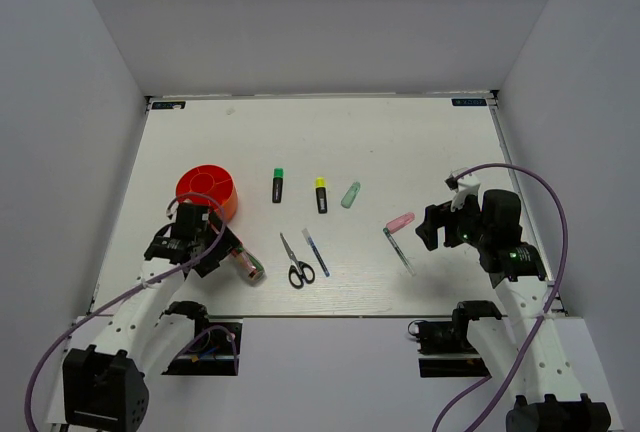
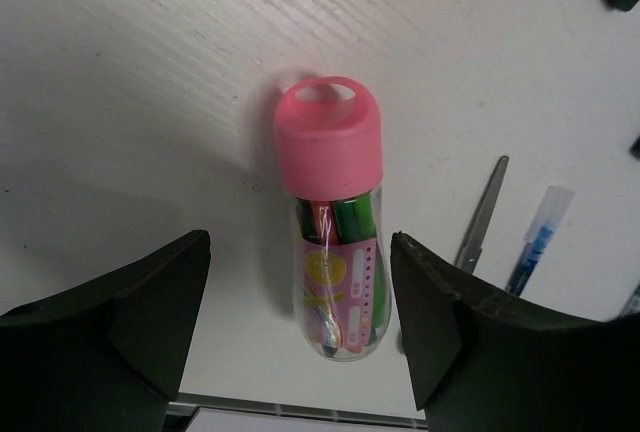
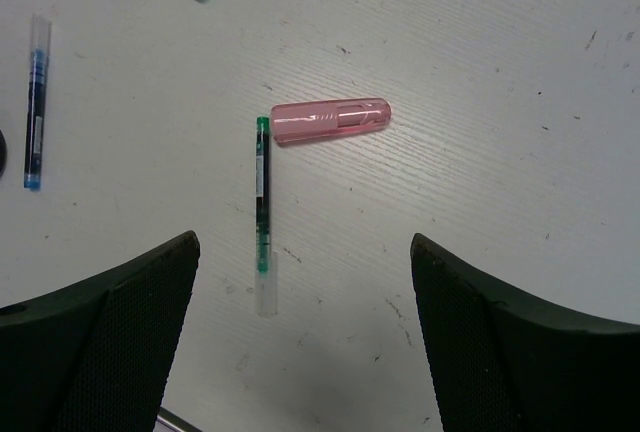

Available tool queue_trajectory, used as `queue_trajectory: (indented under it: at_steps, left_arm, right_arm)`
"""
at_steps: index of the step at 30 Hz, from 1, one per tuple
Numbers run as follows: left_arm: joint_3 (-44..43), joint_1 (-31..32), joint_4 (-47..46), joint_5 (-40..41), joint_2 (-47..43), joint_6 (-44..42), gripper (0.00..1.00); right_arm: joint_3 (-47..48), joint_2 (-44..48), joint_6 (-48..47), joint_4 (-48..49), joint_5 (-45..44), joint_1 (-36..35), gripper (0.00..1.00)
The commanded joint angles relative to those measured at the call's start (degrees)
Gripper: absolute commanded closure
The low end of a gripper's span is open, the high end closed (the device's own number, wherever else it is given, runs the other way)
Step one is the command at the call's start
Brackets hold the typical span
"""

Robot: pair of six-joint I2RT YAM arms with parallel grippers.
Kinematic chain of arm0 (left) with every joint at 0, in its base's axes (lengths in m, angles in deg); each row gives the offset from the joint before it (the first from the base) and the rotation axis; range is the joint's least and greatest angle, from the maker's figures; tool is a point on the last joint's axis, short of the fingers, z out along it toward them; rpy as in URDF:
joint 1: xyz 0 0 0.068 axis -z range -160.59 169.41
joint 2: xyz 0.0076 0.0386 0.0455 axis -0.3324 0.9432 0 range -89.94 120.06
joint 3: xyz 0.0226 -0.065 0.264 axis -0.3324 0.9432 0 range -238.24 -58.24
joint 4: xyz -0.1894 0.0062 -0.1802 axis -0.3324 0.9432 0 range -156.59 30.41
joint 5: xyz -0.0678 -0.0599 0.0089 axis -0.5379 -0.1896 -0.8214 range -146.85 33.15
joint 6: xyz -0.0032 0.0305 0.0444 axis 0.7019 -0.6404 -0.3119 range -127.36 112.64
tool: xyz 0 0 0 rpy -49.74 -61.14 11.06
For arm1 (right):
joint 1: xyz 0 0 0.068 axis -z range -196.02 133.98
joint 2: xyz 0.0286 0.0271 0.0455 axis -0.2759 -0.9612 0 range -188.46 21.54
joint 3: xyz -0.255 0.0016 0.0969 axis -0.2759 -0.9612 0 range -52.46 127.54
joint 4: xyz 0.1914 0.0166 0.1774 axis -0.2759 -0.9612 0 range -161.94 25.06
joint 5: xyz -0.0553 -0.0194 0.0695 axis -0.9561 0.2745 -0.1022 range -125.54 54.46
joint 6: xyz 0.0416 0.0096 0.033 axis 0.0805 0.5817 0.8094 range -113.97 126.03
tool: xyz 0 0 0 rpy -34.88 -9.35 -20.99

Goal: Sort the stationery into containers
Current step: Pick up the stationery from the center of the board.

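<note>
My left fingers (image 2: 130, 322) are spread wide, one each side of a pink-capped tube (image 2: 333, 242), not touching it. The tube lies flat on the worktop (image 2: 120, 72), near the red cup (image 1: 207, 190). My right fingers (image 3: 110, 332) are also wide and hold nothing, above the clear pen (image 3: 262, 202), whose tip is just beside the pink highlighter (image 3: 330, 120). Scissors (image 1: 296, 264), blue pen (image 1: 316, 252), green-capped marker (image 1: 278, 184), yellow-capped marker (image 1: 321, 194) and green highlighter (image 1: 351, 194) lie loose mid-worktop, all outside the cup.

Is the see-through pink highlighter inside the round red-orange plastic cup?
No, the pink highlighter lies on the white table, well apart from the red-orange cup, beside a clear pen.
</note>
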Motion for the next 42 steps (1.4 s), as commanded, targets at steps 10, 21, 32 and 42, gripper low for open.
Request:
queue_trajectory:
  at_steps: [10, 21, 32, 42]
  left_arm:
    - [-2.47, 8.38, -0.64, 11.92, 7.05, 3.64, 0.21]
    - [0.69, 12.52, -3.72, 17.55, 10.48, 9.10, 0.27]
    - [6.14, 14.89, -7.15, 18.96, 11.62, 14.81, 0.40]
    - [4.22, 18.31, -4.08, 18.78, 5.13, 12.44, 1.00]
  right_arm:
    - [2.85, 1.29, 0.82, -0.28, 1.55, -0.43, 0.12]
    - [2.94, 1.72, 1.08, -0.11, 1.99, -0.43, 0.12]
    - [2.94, 1.99, 1.08, -0.63, 2.16, -0.51, 0.12]
    - [2.85, 2.34, 1.26, -0.46, 2.07, -0.51, 0.12]
